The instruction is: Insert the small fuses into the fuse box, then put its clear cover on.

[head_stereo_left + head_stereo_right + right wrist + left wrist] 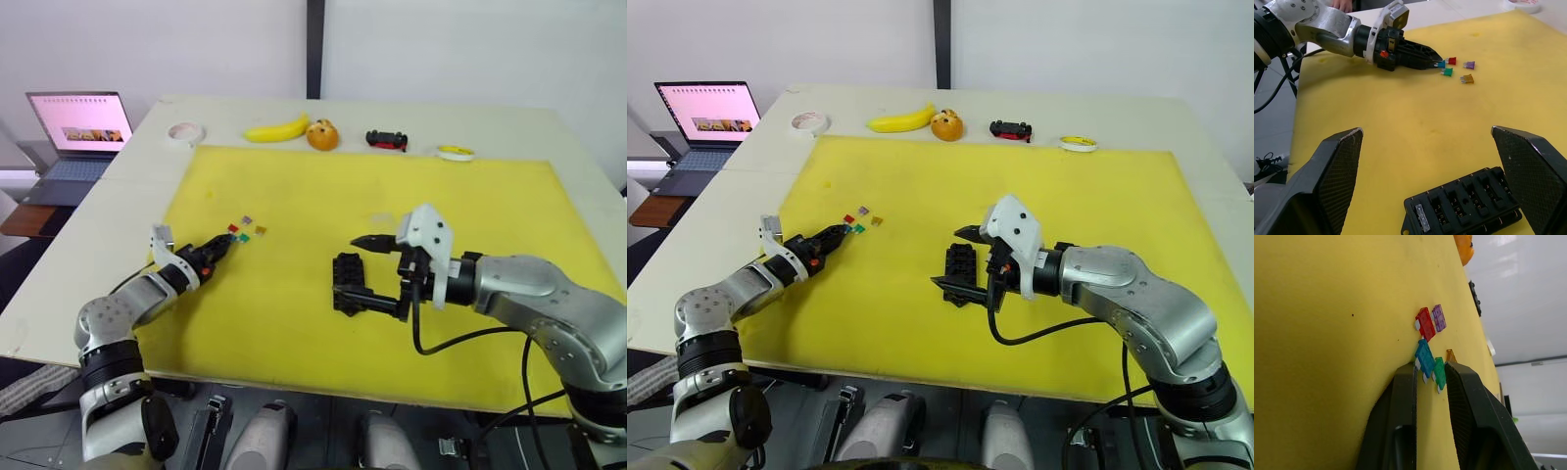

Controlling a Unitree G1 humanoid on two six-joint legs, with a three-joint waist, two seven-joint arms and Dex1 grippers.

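Several small fuses lie on the yellow mat (294,333): red (1425,324), purple (1439,317), orange (1450,355), blue (1425,358) and green (1439,373). My left gripper (1430,369) is low on the mat and open by a narrow gap, its tips on either side of the blue and green fuses. The black fuse box (345,266) lies mid-mat with its slots facing up. My right gripper (370,269) hovers wide open over it, one finger on each side. A faint glassy patch (380,217) just beyond that gripper looks like the clear cover.
Along the table's far edge are a white tape roll (183,132), a banana (276,129), an orange fruit (322,135), a black-and-red toy car (386,139) and a yellow tape roll (455,152). An open laptop (78,122) stands at the far left.
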